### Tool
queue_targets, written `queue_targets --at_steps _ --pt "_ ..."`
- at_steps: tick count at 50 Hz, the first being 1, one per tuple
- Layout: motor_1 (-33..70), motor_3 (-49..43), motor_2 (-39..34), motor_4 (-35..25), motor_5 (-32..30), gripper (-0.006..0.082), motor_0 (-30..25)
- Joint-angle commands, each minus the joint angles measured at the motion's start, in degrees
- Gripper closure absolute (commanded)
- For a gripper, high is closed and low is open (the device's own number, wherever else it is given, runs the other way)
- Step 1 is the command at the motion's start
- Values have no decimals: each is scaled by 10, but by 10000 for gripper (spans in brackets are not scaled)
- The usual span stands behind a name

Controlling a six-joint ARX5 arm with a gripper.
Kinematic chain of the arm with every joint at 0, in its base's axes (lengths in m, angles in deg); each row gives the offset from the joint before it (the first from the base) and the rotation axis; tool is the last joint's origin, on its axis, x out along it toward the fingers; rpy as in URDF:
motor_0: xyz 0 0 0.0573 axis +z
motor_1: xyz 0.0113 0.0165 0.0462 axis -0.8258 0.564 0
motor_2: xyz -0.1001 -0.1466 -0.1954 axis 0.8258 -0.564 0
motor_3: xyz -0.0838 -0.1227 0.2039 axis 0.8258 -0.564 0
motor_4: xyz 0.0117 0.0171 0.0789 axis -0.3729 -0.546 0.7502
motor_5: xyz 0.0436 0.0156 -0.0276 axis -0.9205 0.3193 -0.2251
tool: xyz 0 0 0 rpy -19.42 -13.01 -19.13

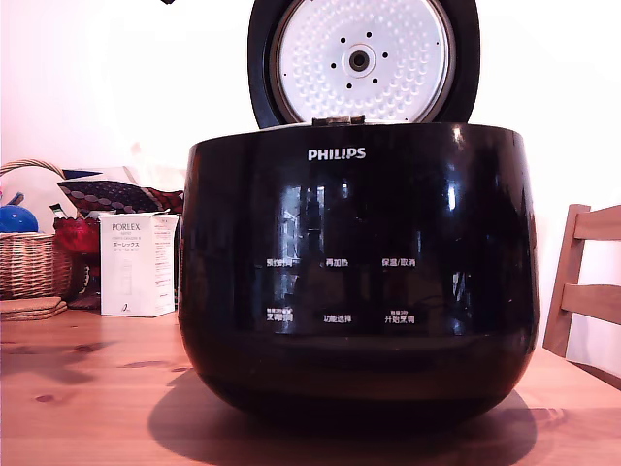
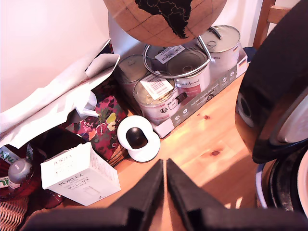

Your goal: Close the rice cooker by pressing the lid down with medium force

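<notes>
The rice cooker [image 1: 359,272] is a large glossy black pot with a white PHILIPS logo, filling the middle of the exterior view on a wooden table [image 1: 87,388]. Its lid [image 1: 361,58] stands open and upright behind the rim, the silvery dimpled inner plate facing the camera. In the wrist view the raised lid [image 2: 274,86] shows edge-on as a thick black disc, with the pot's rim [image 2: 284,187] below it. My gripper [image 2: 164,166] is shut, its two black fingers pressed together with nothing between them, beside the lid and apart from it. Just a dark tip of the gripper shows at the exterior view's top edge, left of the lid.
A white PORLEX box [image 1: 138,264] and a wicker basket [image 1: 34,262] stand at the exterior view's left; a wooden chair [image 1: 587,291] at its right. The wrist view shows the PORLEX box [image 2: 79,175], a small white camera [image 2: 138,138], several tins [image 2: 183,82] and a globe [image 2: 166,19].
</notes>
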Motion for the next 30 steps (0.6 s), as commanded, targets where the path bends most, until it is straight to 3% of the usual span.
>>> queue_targets --at_steps 1,17,30 --pt "-7 24 -2 0 2 791 1" --pt "-7 35 -1 -1 1 791 1" --pt "-7 130 -1 -19 -32 791 1"
